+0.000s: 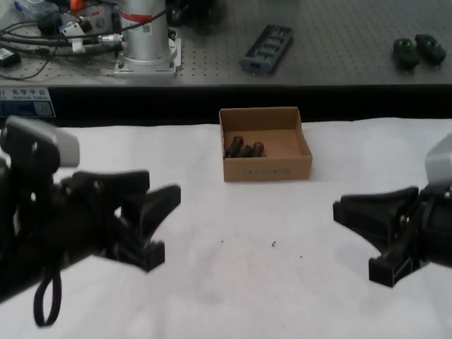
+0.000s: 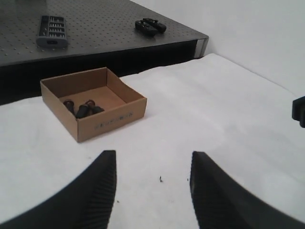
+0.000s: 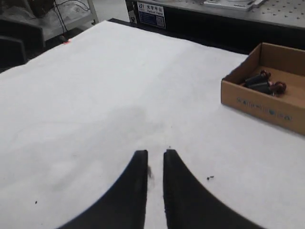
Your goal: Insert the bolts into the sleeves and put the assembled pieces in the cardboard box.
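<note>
Nearest the camera in the high view, the left gripper (image 1: 166, 224) hangs over the white cloth (image 1: 282, 296) at about 8 o'clock. Its fingers are spread wide with nothing between them, and the left wrist view shows the same broad gap (image 2: 152, 153). Opposite it, at about 4 o'clock, sits the right gripper (image 1: 357, 240). In its own wrist view the right gripper (image 3: 155, 153) has its fingers drawn almost together, with a thin slit between them and nothing held. A few dark specks (image 1: 273, 245) dot the cloth between the two arms. Towards 12 o'clock, well apart from both grippers, the open cardboard box (image 1: 265, 171) stands on the cloth. Three dark assembled pieces (image 1: 244, 149) lie side by side on its floor towards its 9 o'clock wall, and they also show in both wrist views (image 2: 85, 108) (image 3: 262, 83). Beyond the cloth runs a perforated metal bench (image 1: 339, 42). It carries a silver column base (image 1: 145, 35) at 11 o'clock, a black slotted rack (image 1: 266, 48) at 12 and two dark knobs (image 1: 418, 49) near 2 o'clock.
</note>
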Controlling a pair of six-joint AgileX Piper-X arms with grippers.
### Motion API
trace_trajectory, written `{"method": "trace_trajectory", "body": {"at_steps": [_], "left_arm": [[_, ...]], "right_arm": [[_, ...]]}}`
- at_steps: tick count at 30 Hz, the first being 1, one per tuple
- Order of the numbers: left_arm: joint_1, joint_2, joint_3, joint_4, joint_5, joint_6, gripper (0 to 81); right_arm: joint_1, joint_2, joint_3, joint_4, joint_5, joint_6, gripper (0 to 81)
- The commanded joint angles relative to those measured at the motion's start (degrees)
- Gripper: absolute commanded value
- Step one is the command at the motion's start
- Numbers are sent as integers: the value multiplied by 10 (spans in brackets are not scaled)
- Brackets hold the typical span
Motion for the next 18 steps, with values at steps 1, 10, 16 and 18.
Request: {"method": "trace_trajectory", "body": {"at_steps": [1,10,16,18], "left_arm": [[-16,-19,30,-8,-12,-11,357],[-51,-24,88,-7,-37,-13,357],[-52,-24,94,-8,-37,-35,263],[-52,-24,101,-19,-33,-34,155]], "right_arm": [[-3,-4,9,-1,8,-4,106],[-3,-5,28,-1,132,-4,106],[-3,-5,29,1,152,-4,105],[-1,-5,31,-2,152,-4,84]]}}
